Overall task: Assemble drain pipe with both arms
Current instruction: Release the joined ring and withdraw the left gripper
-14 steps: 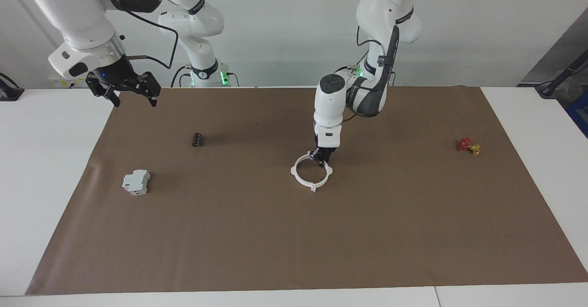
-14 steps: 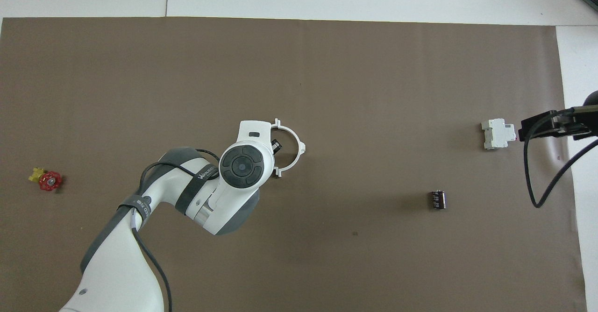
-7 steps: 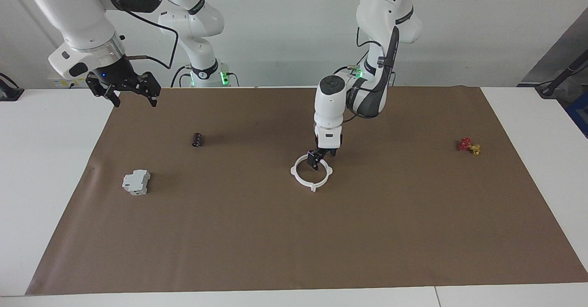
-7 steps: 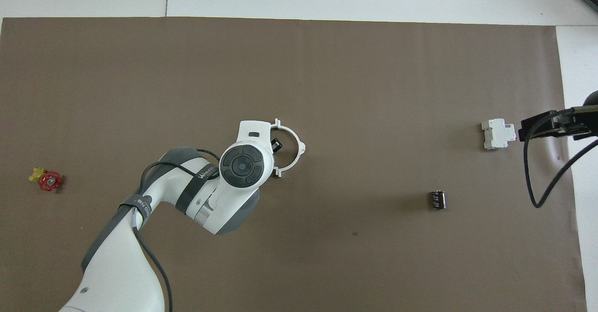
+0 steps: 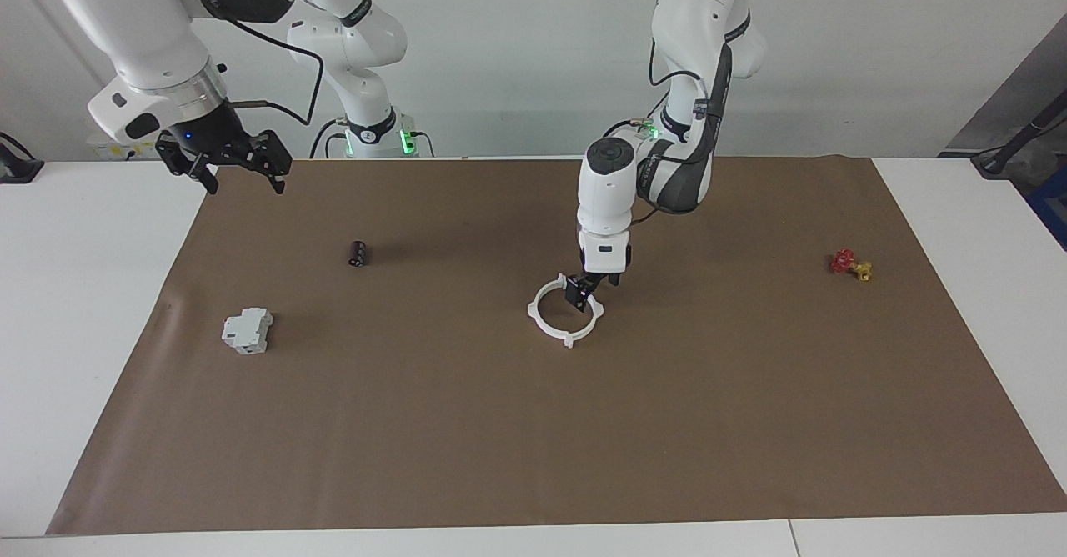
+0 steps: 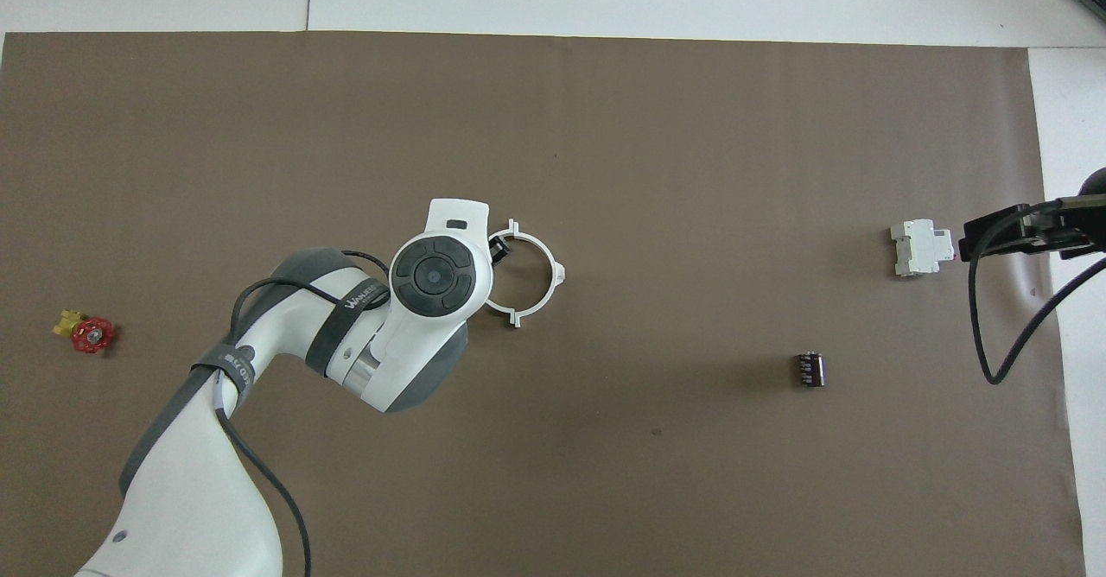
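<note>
Nearby, grey block (image 5: 247, 330), black cylinder (image 5: 358, 253).

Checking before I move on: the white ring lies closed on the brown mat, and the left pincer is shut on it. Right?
Not quite. The facing view shows the left pincer open over the white ring, not shut on it. The ring does lie closed on the brown mat.

1. Your white tabletop (image 5: 92, 307) carries a brown mat (image 5: 533, 424).
2. At the mat's centre lies the drain pipe (image 5: 565, 311) ring.
3. In the facing view, find the grey block (image 5: 247, 330) at 9 o'clock, the black cylinder (image 5: 358, 253) at 10, the red-and-yellow valve (image 5: 850, 264) at 3.
</note>
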`<state>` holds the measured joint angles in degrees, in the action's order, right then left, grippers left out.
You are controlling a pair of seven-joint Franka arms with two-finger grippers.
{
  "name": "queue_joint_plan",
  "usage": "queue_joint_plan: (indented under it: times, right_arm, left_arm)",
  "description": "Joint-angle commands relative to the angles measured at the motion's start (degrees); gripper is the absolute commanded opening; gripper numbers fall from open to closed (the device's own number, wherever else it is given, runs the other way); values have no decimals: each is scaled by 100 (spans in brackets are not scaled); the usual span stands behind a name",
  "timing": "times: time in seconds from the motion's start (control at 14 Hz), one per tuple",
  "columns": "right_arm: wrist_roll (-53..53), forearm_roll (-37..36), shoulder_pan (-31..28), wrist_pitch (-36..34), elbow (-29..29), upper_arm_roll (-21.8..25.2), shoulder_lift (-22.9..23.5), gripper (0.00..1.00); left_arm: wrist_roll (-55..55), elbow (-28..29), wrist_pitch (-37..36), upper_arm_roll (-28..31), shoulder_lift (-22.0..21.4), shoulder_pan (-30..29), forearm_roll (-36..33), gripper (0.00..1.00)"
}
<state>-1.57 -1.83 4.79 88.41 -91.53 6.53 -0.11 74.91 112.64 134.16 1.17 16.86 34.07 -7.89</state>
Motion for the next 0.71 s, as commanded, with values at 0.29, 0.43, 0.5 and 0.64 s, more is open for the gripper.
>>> queue_joint_plan:
  times: [0.29, 0.43, 0.5, 0.64]
  right_arm:
    - [61, 95, -40, 27, 4, -20, -6, 100]
    - [61, 104, -31, 27, 4, -20, -6, 100]
    - [52, 95, -31, 27, 4, -20, -6, 100]
    - [52, 104, -31, 27, 4, -20, -6, 100]
  left_arm:
    - [-1491, -383, -1741, -12, -1165, -716, -133, 100]
    - [-2791, -575, -2487, -12, -1465, -1172, -133, 100]
    - [-3424, -663, -2743, -3, -1614, -1436, -99, 100]
    - [-4419, -603, -2939, -3, -2009, -2007, -37, 100]
